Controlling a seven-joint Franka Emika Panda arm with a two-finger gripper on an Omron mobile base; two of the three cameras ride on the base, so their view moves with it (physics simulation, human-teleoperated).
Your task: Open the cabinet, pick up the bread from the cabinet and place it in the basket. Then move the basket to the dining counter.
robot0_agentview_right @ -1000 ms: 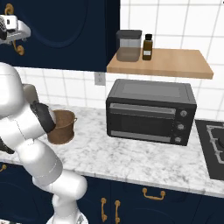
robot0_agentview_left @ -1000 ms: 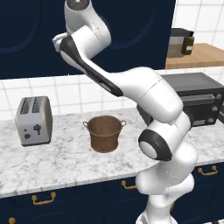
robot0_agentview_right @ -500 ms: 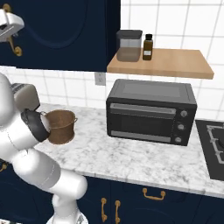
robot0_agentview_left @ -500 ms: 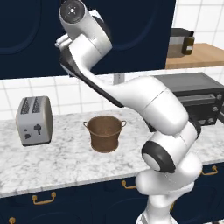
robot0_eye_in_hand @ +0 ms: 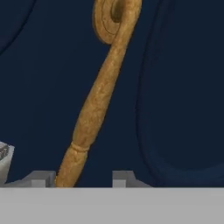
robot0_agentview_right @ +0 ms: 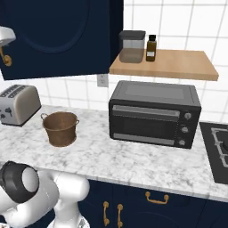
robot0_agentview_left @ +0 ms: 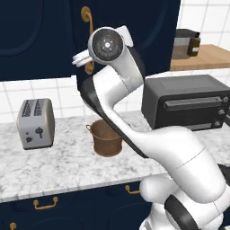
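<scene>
2 jaws astride cabinet (robot0_agentview_left: 40, 40) handle (robot0_eye_in_hand: 98, 100) | grip unclear | basket (robot0_agentview_right: 60, 128) on worktop

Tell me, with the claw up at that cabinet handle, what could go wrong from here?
1. The gripper meets the brass handle near its lower end, so it might slide off when it pulls.
2. The cabinet door looks barely opened; a slip would leave it that way.
3. The arm passes in front of the basket, so a wide swing could knock it.
</scene>
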